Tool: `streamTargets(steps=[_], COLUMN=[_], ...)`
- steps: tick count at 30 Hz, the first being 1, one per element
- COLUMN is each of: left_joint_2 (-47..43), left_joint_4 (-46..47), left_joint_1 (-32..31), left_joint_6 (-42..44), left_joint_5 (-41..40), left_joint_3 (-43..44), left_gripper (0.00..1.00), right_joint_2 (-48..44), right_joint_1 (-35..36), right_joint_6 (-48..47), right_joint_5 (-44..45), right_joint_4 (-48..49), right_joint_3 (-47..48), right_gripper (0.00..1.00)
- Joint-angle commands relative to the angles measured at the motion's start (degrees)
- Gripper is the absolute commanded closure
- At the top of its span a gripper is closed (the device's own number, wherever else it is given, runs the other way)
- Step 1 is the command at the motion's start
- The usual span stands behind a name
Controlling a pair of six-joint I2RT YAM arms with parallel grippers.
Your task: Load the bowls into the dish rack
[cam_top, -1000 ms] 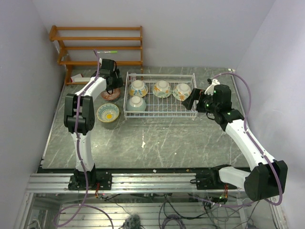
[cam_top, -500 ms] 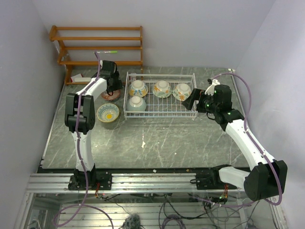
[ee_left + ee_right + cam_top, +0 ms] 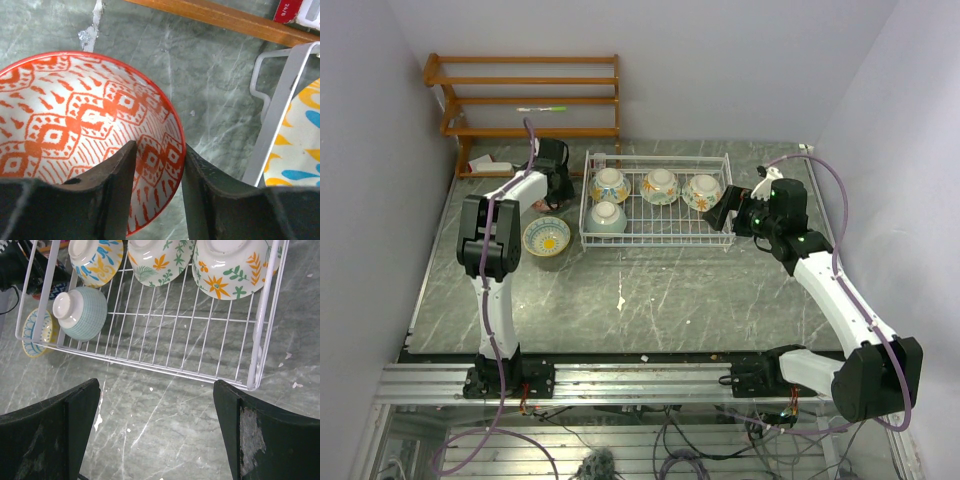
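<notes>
L gripper is down on the red bowl. The bowl sits upright on the table, just left of the rack at its far-left corner. Fingers are part spread and astride the rim on the rack side, one inside, one outside. A gap shows at the inner wall, so no pinch yet. The outer finger is at the rim; can't tell if it touches. Prob. a rim grip, since the bowl is too wide to span.

R gripper hangs at the rack's near-right corner, fingers spread wide, holding nothing. Looks parked out of L's way.

Rack holds four. Far-row bowls are three, tipped foot-up. Teal bowl is near-left, also foot-up. Yellow bowl is upright on the table, near-left of the rack, apart from it.

Edges and room:
- The rack's left rail and end loop are just beside the red bowl, so the lift must clear the raised side before going right.
- Shelf base is close behind, with little room farther back.
- Near row is free mid and right of teal, the likely drop spot.
- Bowl needs tipping to match the others, so slip risk w/ a thin rim hold.
- Yellow bowl lies near the L arm; a low swing could clip it.
</notes>
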Motion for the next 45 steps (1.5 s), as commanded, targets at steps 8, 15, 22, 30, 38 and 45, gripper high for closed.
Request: streamTargets(steps=[8,15,22,30,38,45], left_joint_2=[-6.5,-12.8,-24.0,-39.4,-41.1,-31.2], left_joint_4=[-0.3,-0.5,1.8,11.9,34.2,49.3], left_joint_1=[-0.4,-0.6,-2.5,-4.5,-10.6,-18.7], left_joint_6=[2.3,3.3,4.2,-1.3,-16.8,-26.6], left_joint_5=[-5.9,-8.1,-5.1,9.0,28.2,34.2], left_joint_3=[-0.5,-2.3,-3.3,-7.6,-13.2,-12.4], left_gripper=[0.93,0.93,0.93,0.93,0.93,0.93], right_joint_2=[-2.4,-4.5,-8.4,-12.0,-13.3,-14.2], right_joint_1=[-0.6,-0.7,-0.7,-0.9,-1.0,-1.4], right_joint_6=[0.2,1.1,4.3,7.6,9.9,10.8], right_joint_5=[0.4,-0.5,-1.2,2.8,3.2,4.7], right_joint_4=[0.6,0.0,1.0,-0.1,0.0,-0.4], right_joint_3=[-0.4,-0.3,-0.1,1.4,2.6,2.7], right_gripper=[0.05,0.05,0.06,0.05,0.05,0.05])
